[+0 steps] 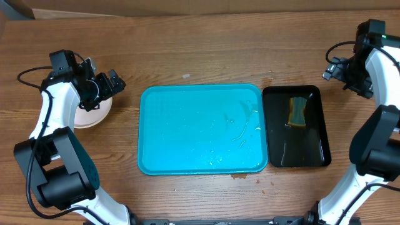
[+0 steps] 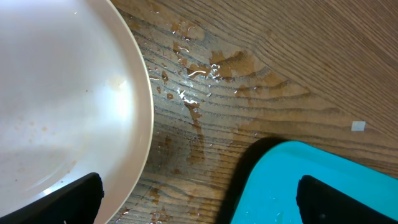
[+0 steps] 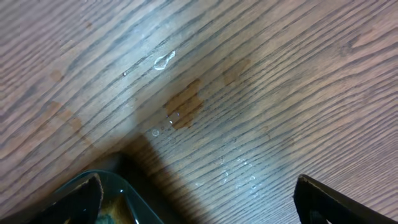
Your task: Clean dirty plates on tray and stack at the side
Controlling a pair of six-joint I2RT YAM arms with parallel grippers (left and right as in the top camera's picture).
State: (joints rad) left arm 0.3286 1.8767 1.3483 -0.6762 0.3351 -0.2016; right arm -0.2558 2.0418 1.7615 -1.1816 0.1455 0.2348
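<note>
Left of the tray (image 1: 187,147), which lies bare and wet, we see the plates (image 1: 92,117) stacked on the table. The left gripper (image 2: 199,186) hangs over their edge, fingers spread and empty. Right of the tray, the right gripper (image 3: 196,190) is spread and empty too. We judge the stacking done; next calls for lifting clear without nudging the stack. We count one tray, one black tray (image 1: 312,150) and one sponge (image 1: 297,110); we cannot count the stacked plates.
</note>
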